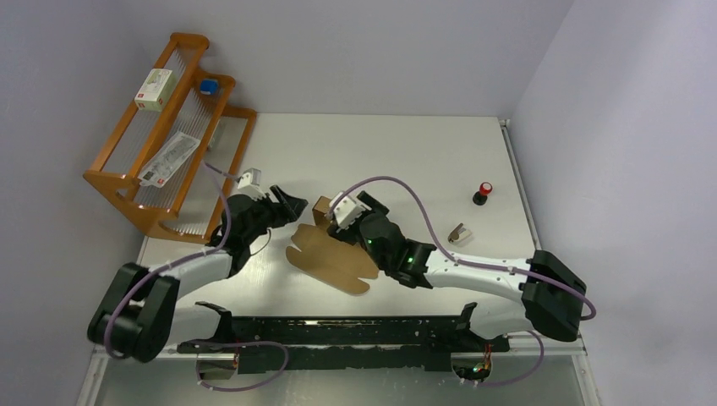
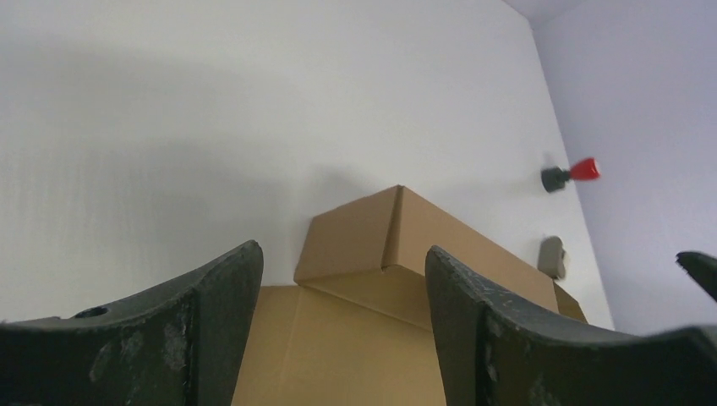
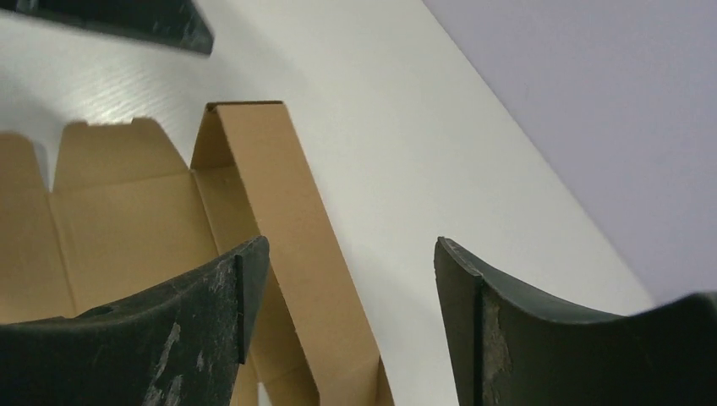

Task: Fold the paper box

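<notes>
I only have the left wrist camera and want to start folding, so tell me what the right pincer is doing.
Observer: The right pincer is open above the paper box and grips nothing.
Operator: Describe the part of the sheet I can't see.
Observer: It lies flat on the table, with rounded flaps spread toward the arm bases. Only the far end is folded up.
Operator: Report what's off to my arm's left.
Observer: An orange rack stands at the far-left corner with a small white box on its top tier.
</notes>
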{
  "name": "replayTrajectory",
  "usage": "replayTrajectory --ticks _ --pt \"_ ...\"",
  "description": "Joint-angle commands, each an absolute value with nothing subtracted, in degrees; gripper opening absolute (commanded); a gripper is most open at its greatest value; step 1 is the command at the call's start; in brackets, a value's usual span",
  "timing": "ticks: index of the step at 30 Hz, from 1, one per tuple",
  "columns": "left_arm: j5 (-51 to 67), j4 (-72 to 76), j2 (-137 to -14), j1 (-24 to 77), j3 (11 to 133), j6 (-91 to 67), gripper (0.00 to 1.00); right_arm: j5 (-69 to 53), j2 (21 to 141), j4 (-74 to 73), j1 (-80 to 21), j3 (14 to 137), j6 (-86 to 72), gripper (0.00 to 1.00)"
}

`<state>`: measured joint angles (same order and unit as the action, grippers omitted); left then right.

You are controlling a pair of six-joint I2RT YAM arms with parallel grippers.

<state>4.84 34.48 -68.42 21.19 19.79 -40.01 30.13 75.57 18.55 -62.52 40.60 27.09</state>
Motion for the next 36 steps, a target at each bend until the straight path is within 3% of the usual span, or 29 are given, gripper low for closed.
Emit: replayTrajectory --ticks 1,6,13,27,36 --pt "22.53 43.79 -75.32 18.96 21.59 -43.97 0.75 37.01 72.76 18.98 -61.62 39.40 9.25 0.76" --pt "27.70 50.72 -82.11 18.28 23.61 -45.96 0.74 37.10 70.06 21.59 -61.12 35.15 -6.56 0.77" --pt "27.55 51.20 -87.08 18.00 26.23 -45.99 0.69 36.84 70.73 23.91 -61.00 33.42 -9.41 0.76" --pt "28.44 54.54 -95.44 17.84 25.20 -47.35 0.36 36.74 72.22 25.31 -61.00 32.33 -10.74 0.76" --pt "25.57 54.73 -92.44 17.84 21.28 -49.14 0.32 41.97 73.22 15.56 -60.89 35.48 -19.18 0.75"
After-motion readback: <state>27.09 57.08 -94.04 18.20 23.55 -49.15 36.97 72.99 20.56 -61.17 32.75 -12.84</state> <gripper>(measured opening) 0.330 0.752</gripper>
